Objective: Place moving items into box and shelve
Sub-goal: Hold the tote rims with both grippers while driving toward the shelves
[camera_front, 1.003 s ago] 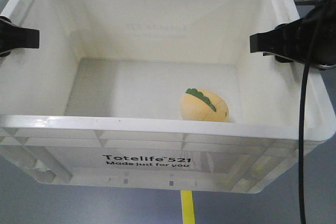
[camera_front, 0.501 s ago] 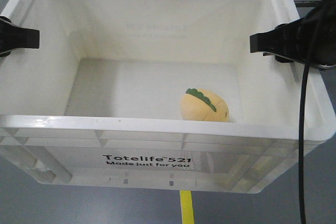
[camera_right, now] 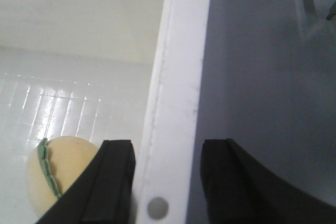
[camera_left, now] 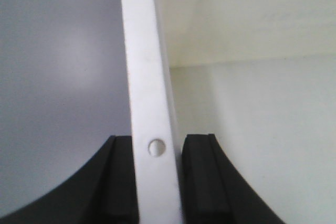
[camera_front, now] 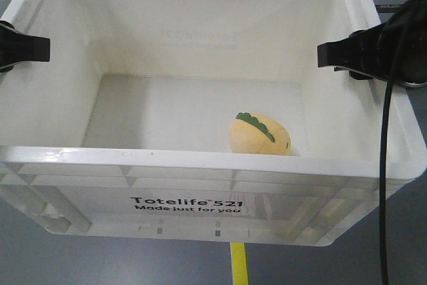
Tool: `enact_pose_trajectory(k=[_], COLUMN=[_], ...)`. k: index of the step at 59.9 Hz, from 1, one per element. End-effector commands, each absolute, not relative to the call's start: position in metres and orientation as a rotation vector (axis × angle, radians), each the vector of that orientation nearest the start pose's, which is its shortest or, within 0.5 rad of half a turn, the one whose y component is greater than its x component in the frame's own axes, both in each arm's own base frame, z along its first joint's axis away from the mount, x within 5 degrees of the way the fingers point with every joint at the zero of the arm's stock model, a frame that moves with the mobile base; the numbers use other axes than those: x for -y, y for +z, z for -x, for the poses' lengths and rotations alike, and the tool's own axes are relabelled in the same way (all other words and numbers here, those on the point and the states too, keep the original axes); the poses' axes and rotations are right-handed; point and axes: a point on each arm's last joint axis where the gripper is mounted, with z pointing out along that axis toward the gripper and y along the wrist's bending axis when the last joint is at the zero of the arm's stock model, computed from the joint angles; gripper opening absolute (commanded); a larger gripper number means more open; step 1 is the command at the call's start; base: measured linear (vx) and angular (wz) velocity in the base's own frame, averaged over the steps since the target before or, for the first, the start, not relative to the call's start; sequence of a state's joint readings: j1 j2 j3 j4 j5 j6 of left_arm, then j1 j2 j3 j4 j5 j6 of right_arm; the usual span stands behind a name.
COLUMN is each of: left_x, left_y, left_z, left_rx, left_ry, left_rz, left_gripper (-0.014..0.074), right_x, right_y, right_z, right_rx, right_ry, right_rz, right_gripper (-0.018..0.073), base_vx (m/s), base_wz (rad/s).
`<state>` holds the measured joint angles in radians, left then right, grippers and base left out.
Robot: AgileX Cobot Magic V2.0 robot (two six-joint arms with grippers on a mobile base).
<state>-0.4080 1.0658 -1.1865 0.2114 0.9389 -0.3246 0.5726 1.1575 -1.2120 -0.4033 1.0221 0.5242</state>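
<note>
In the front view, the plush toy [camera_front: 260, 135] lies on the bottom of the box [camera_front: 200, 158], toward its right front corner, leaf strip up. So the packing half of your job looks done, and no other loose item shows. The left gripper [camera_front: 30, 49] sits on the left wall and the right gripper [camera_front: 340, 55] on the right wall, a black cable [camera_front: 385, 165] hanging down from the right one. Shelving is what remains, and no shelf is in sight. Under the box you see only a grey floor [camera_front: 100, 258] with a yellow tape strip [camera_front: 237, 263], not a tabletop; the box looks to be held off it, though you cannot be sure.

In the left wrist view, the left gripper [camera_left: 157, 145] straddles the box rim [camera_left: 147, 77], jaws closed narrow with a pad tight against each face. Floor [camera_left: 63, 77] is outside, the white inner wall on the other side.

In the right wrist view, the right gripper [camera_right: 168, 156] brackets the rim [camera_right: 178, 77] the same way, jaws pinched on it; any sliver of gap on the outer side is too small to judge. The toy [camera_right: 71, 166] rests inside just beside the inner pad, apart from the wall. Grey floor [camera_right: 262, 103] fills the outside.
</note>
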Motion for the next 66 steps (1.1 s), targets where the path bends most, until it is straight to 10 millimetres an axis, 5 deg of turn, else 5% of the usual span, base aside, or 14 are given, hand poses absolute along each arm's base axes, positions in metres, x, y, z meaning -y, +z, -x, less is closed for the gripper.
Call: enact_pose_trajectory(k=[1, 66], left_x=[0.066, 0.066], left_y=[0.4337, 0.4337], left_z=[-0.1903, -0.1903], left_rx=[-2.058, -2.058], left_ry=[-0.162, -0.162], left_rz=[-0.164, -0.164], left_gripper=[0.014, 0.014], right_x=[-0.0879, -0.0879], right_y=[0.4149, 0.4149], right_z=[-0.205, -0.205], right_rx=[-2.191, -2.191], right_ry=[0.006, 0.006], right_rz=[0.129, 0.129], right_gripper=[0.0148, 0.0148], base_vx=[0.07, 0.1], base_wz=[0.02, 0.02])
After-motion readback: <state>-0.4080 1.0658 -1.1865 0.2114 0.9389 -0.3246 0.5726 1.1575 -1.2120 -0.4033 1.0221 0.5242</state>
